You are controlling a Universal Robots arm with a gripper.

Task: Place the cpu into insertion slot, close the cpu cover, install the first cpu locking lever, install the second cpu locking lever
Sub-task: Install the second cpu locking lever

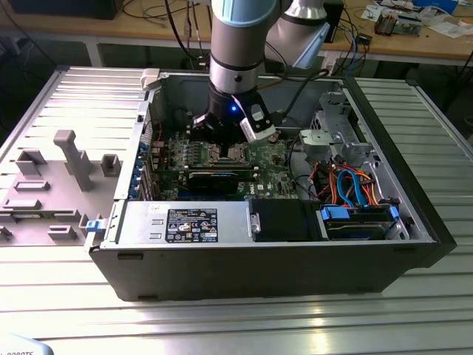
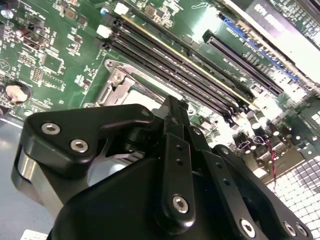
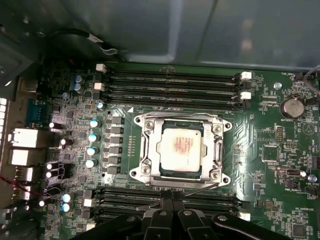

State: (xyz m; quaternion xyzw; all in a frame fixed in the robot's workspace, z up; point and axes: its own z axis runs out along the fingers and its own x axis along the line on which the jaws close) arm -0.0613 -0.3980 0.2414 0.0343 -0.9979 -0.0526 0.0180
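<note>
The cpu (image 3: 180, 147) sat in the insertion slot (image 3: 146, 150), just beside the gripper (image 3: 172, 204), whose fingers were clenched together, holding nothing. Some board print was legible.

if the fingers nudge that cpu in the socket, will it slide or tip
The cpu lies flat and low, so tipping looks unlikely. The cpu cover frames its edges, so it probably won't slide. Its thin square shape suggests it is light.

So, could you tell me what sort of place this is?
Probably a robotics or electronics lab: an open computer case sits on a ribbed metal table, with cluttered wooden workbenches and cables behind.
</note>
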